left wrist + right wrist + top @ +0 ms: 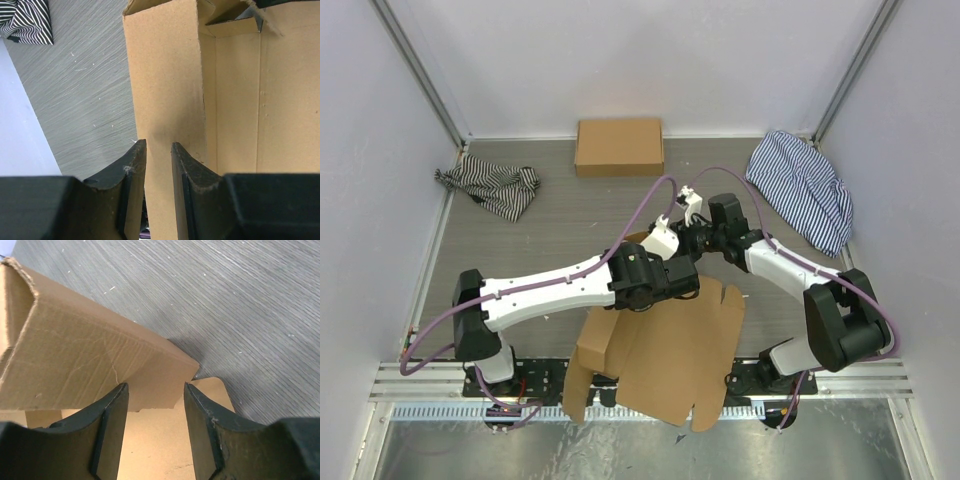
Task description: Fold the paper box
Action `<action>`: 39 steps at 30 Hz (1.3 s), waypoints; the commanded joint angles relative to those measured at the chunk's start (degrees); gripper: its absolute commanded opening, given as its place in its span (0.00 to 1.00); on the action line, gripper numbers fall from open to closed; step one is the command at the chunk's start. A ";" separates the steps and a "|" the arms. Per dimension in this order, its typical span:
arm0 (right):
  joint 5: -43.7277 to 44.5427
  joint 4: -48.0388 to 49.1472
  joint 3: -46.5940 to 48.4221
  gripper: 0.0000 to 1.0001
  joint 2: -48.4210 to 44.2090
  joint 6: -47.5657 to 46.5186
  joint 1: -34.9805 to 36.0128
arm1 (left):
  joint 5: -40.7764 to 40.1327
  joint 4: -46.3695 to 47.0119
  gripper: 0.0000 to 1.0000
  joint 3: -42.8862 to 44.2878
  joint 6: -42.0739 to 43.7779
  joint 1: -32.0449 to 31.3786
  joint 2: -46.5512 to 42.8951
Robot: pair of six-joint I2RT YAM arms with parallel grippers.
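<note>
— From above: whereabouts of the paper box point(670, 360)?
— At the middle of the worktop's point(570, 215) near edge, half open, with its near flaps hanging past that edge over the arms' bases. Left wall raised, both arms bent in over the far end
— Room around it?
— Plenty toward the far edge: only a flat brown box point(620, 147) against that edge and striped cloths point(490, 187) near the two far corners, all well apart. None on the near side, so probably safer to push flaps away than toward the bases
— Left wrist view?
— Left gripper point(157, 146) part open at the upright side wall, both fingers in front of its broad face, likely to keep that wall standing on its crease while folding the end. Bare worktop on the outer side, box floor on the inner side
— Right wrist view?
— Right gripper point(156, 386) spread, astride the corner of a raised end flap, not seen pressing it. Probably lined up to tuck that flap inward. Open worktop beyond the flap's edge, nothing in the way
</note>
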 commanded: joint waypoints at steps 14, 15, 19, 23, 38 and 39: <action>-13.81 13.98 -0.99 0.67 1.29 -10.84 0.46 | 2.38 5.03 0.34 -2.27 0.65 -0.23 -0.67; -14.69 14.44 -0.86 0.70 1.60 -11.46 0.45 | 2.33 5.15 0.34 -2.23 0.74 -0.22 -0.73; -17.53 14.45 -0.25 0.76 2.76 -16.39 0.42 | 2.09 5.12 0.34 -2.12 0.95 -0.22 -1.01; -22.51 14.19 -0.17 0.79 3.76 -21.63 0.43 | 1.85 5.12 0.34 -2.55 0.95 -0.22 -1.79; -30.11 14.53 3.54 0.76 9.80 -28.98 1.58 | 1.24 6.31 0.35 -4.93 1.08 -0.13 -3.27; -30.11 14.77 3.73 0.76 10.20 -28.92 1.90 | 1.24 6.41 0.35 -5.15 1.04 -0.17 -3.47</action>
